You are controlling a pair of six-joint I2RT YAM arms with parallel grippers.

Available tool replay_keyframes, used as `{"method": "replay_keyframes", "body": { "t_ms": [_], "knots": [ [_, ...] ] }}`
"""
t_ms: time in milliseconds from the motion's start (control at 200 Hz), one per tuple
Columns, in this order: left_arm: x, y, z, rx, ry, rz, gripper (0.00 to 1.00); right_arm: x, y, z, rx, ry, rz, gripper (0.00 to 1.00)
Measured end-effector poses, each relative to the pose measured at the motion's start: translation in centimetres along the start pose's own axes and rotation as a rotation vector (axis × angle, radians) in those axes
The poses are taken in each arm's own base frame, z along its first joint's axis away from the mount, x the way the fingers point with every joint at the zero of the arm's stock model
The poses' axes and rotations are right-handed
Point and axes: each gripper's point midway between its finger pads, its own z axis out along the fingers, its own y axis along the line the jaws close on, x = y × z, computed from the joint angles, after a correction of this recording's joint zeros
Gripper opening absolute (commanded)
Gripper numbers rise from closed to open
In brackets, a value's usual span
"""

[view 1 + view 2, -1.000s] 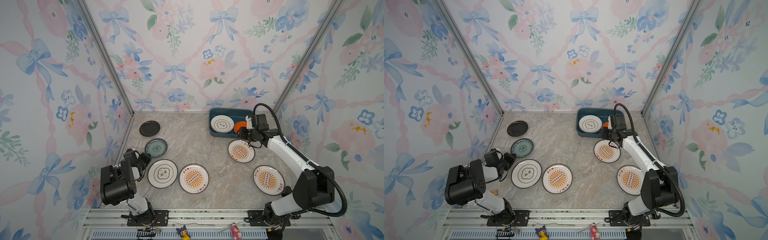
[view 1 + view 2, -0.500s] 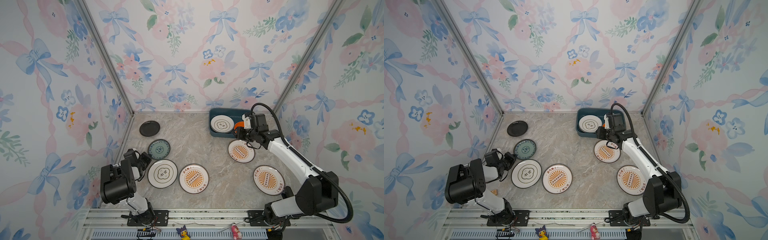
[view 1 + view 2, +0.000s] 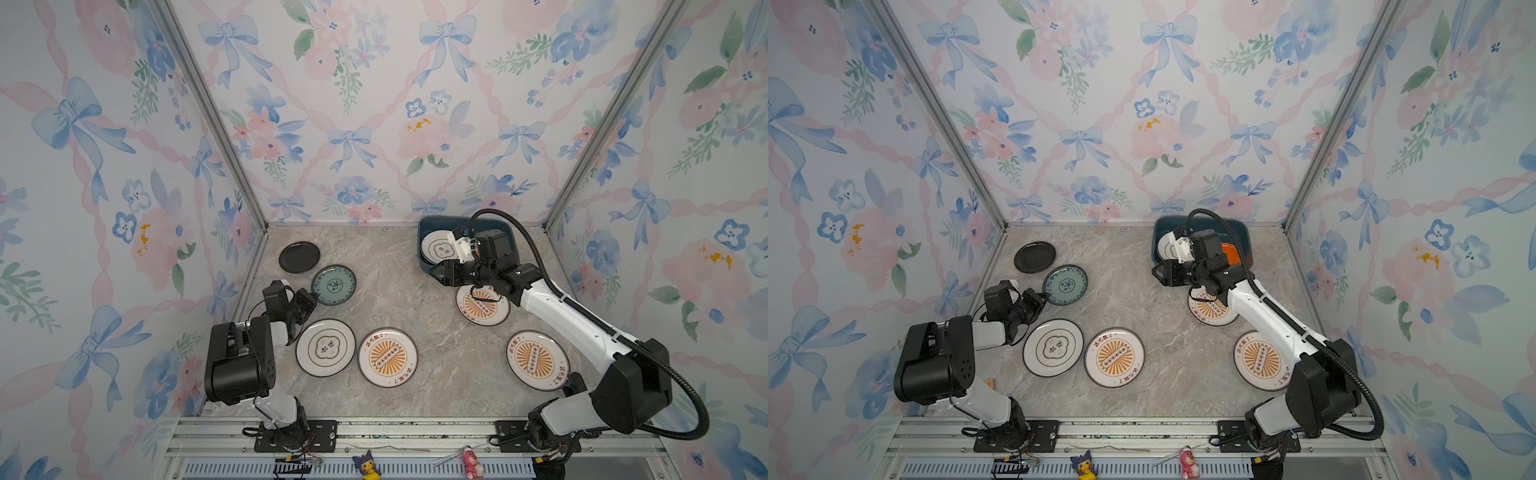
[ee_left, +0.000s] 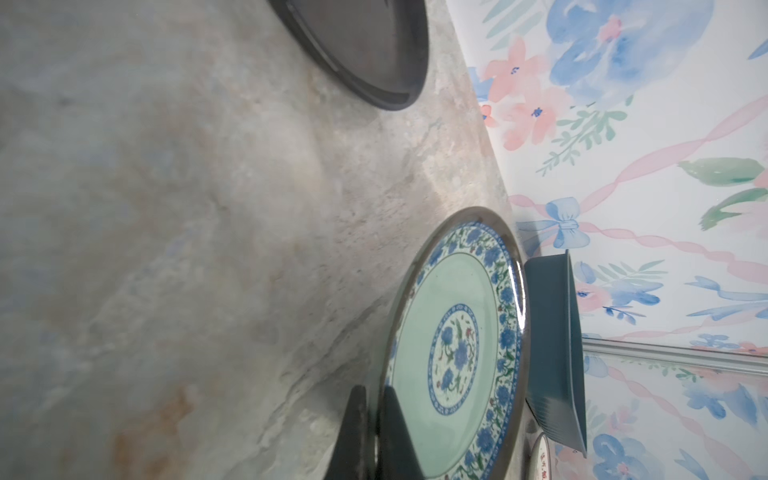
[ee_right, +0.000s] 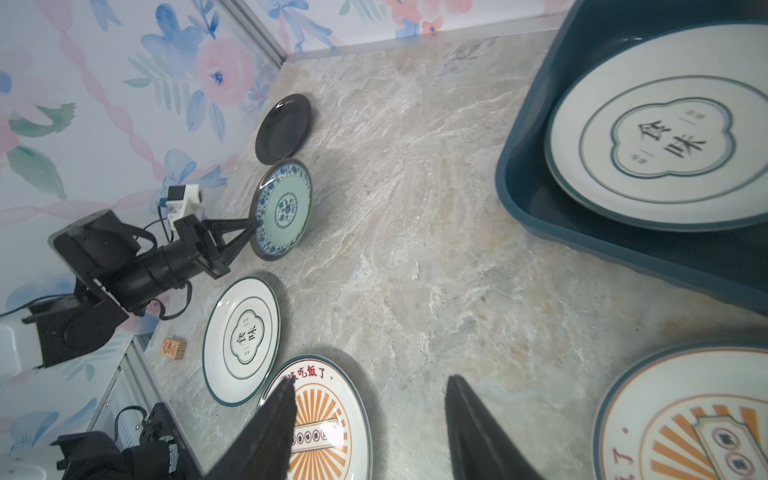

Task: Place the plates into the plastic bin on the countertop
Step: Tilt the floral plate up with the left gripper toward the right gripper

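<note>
Marble-veined table (image 3: 395, 291) between floral walls carries our plates. We see the left claw (image 3: 312, 296) clenched on the rim of the teal-patterned plate (image 3: 334, 284), whose gripped edge appears tipped up off the table, near the black plate (image 3: 299, 257). Our right claw (image 3: 434, 272) hangs released and empty just outside the plastic bin (image 3: 436, 222), where a cloud-emblem plate (image 3: 438, 249) lies. A sunburst plate (image 3: 484, 309) sits under its wrist.
</note>
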Motion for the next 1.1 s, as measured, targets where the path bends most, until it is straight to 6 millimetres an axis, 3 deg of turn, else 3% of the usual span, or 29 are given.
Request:
{"method": "replay_keyframes", "body": {
  "t_ms": [140, 385, 780, 965, 1100],
  "knots": [
    [0.4, -3.1, 0.9, 0.059, 0.020, 0.026, 0.00, 0.7, 1.8, 1.7, -0.097, 0.016, 0.011, 0.65],
    [4.1, -7.5, 1.0, 0.153, 0.112, 0.069, 0.00, 1.7, 3.0, 5.2, -0.224, 0.048, 0.096, 0.73],
    [7.9, -14.2, -0.9, 0.305, 0.185, 0.138, 0.00, 3.1, 1.8, 9.8, -0.264, 0.097, 0.210, 0.72],
    [9.4, -15.5, -0.9, 0.327, 0.223, 0.158, 0.00, 2.4, 2.6, 10.7, -0.300, 0.082, 0.227, 0.64],
    [10.3, -16.2, -0.8, 0.336, 0.242, 0.169, 0.00, 2.1, 2.9, 11.4, -0.323, 0.074, 0.251, 0.44]
  ]
}}
